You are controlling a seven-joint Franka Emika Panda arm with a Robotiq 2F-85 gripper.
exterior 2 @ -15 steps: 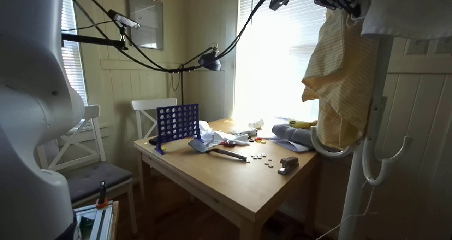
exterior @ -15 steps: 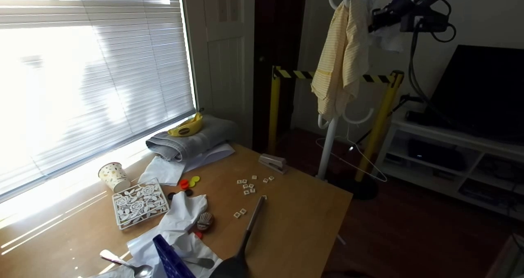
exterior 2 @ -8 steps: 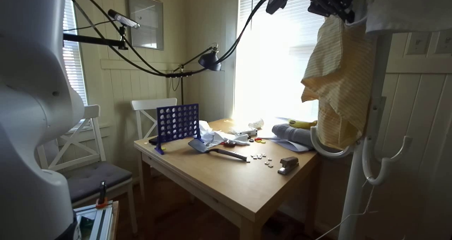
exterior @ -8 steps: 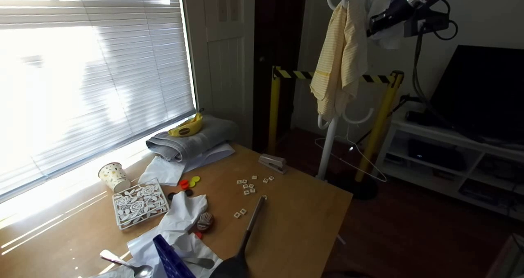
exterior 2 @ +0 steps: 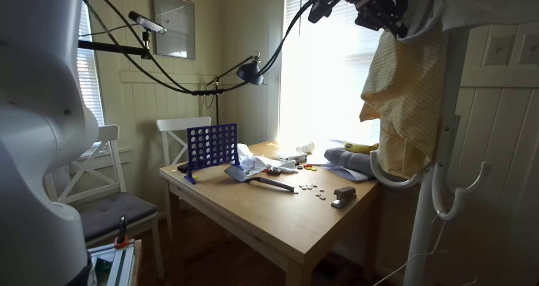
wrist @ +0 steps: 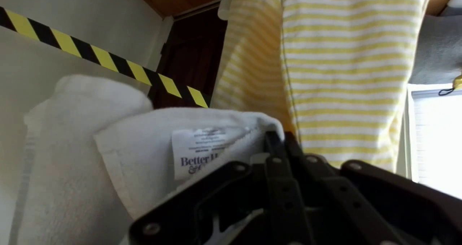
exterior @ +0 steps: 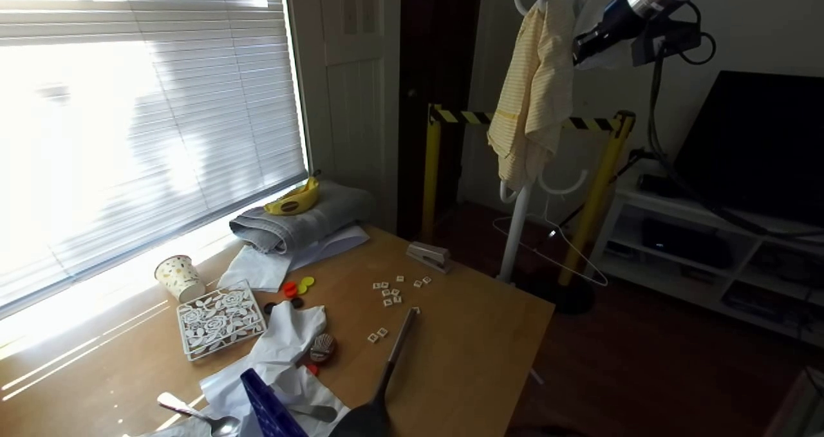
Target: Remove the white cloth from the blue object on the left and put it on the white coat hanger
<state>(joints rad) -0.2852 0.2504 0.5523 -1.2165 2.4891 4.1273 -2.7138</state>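
The end effector (wrist: 281, 137), its jaws together, pinches an edge of the white towel (wrist: 140, 144), whose printed label (wrist: 198, 147) shows. Just beside it, a yellow-and-white striped towel (wrist: 346, 68) hangs on the white coat stand (exterior: 516, 231); whether the two towels touch, I cannot tell. Well apart, a blue Connect Four grid (exterior 2: 212, 147) stands on the tabletop (exterior 2: 269, 214).

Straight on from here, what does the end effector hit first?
Probably the yellow-striped towel hanging on the white coat rack, ahead of the end effector gripping the white cloth. Depth is unclear; they may be touching.
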